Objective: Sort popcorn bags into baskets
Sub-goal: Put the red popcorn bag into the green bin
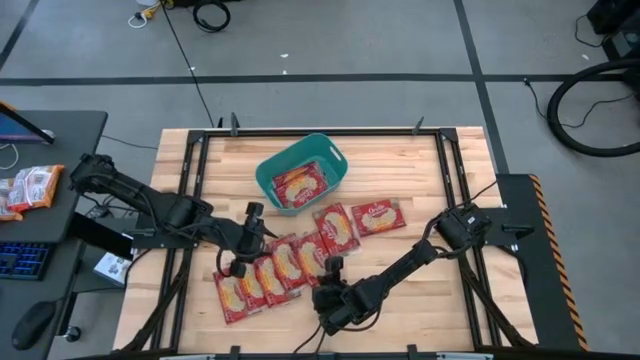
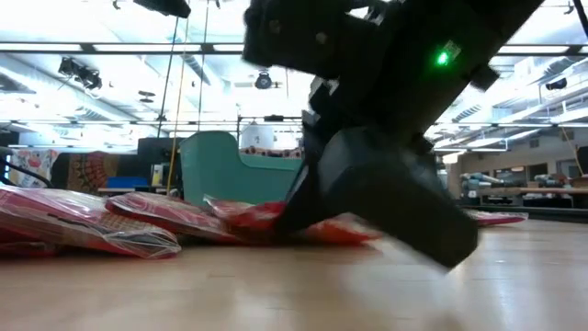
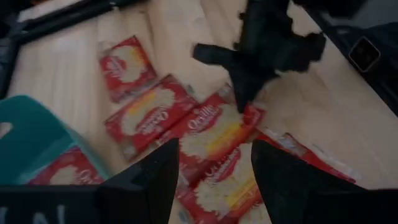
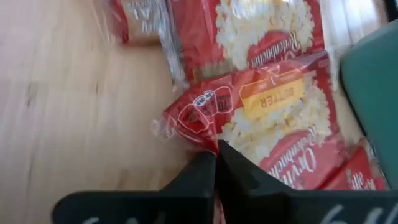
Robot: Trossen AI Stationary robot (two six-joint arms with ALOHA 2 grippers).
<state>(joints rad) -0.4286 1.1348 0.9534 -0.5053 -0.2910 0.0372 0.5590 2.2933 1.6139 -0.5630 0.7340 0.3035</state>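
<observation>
Several red popcorn bags (image 1: 290, 262) lie in an overlapping row across the table's middle, resting partly on each other. Two more lie in the teal basket (image 1: 332, 160) near the far edge. My right gripper (image 1: 333, 266) reaches in from the right, shut at the near end of one bag (image 4: 273, 112) in the row. My left gripper (image 3: 214, 155) is open and hovers above the row's left part (image 1: 240, 262) without touching anything. In the low view the right gripper (image 2: 294, 216) slants down onto a red bag, with the basket (image 2: 207, 165) behind it. My right gripper pinches the popcorn bag by its crinkled end seam (image 4: 200, 138), near a corner, between the two fingertips. The fingers slant down at it from the table's near right side. Most of the bag still lies on the neighbouring bags and the table.
Paler orange-and-white packets (image 1: 30, 185) sit on the side desk to the left, beside a keyboard and mouse. Black frame rails (image 1: 190, 170) run along the table's left and right sides. Bare wood (image 1: 430, 290) lies at the near right.
</observation>
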